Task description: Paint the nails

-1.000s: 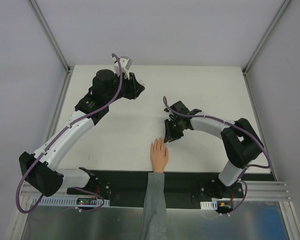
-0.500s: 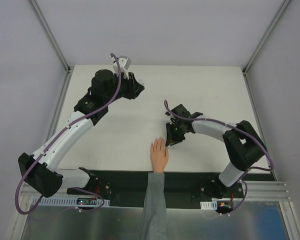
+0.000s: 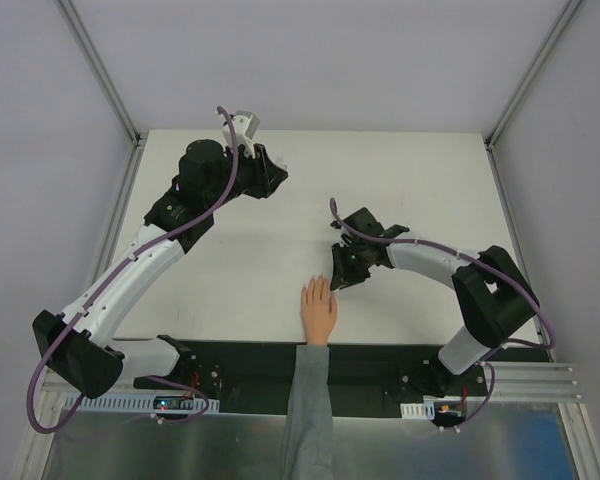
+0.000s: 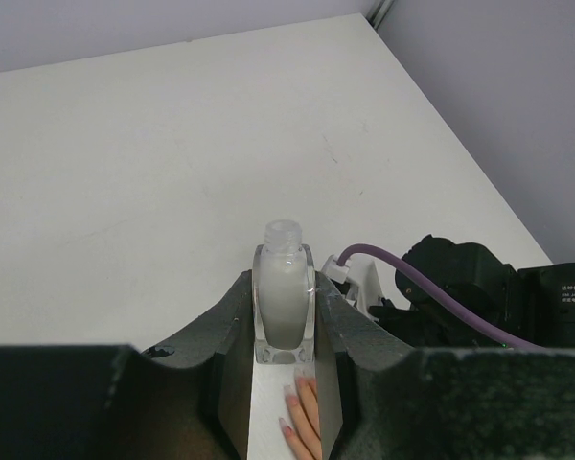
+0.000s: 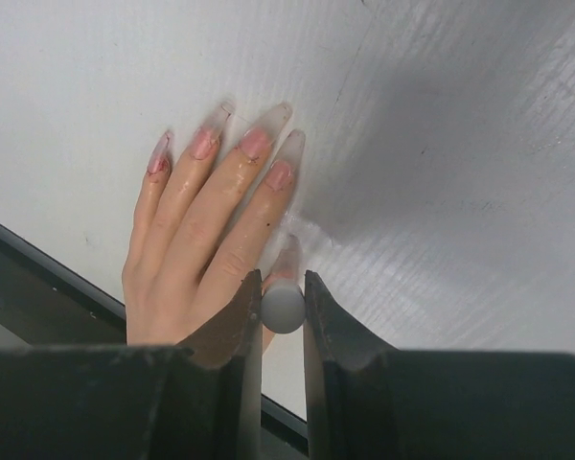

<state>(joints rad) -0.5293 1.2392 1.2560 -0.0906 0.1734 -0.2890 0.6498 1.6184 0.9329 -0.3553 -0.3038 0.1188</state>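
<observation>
The white table carries only the hand. Since a second ago the left arm has barely moved. The right arm has swung its elbow outward, and the right pincer has edged a little nearer the hand. The hand has stayed flat at the near edge, palm down, grey sleeve behind it.

The left pincer is clenched on an upright, uncapped polish bottle of milky liquid, well apart from the hand. The right pincer grasps a grey cap, seen end-on just over the thumb. The nails are long and translucent with pink patches near their bases.

The small white label on the right arm is too small to read.
</observation>
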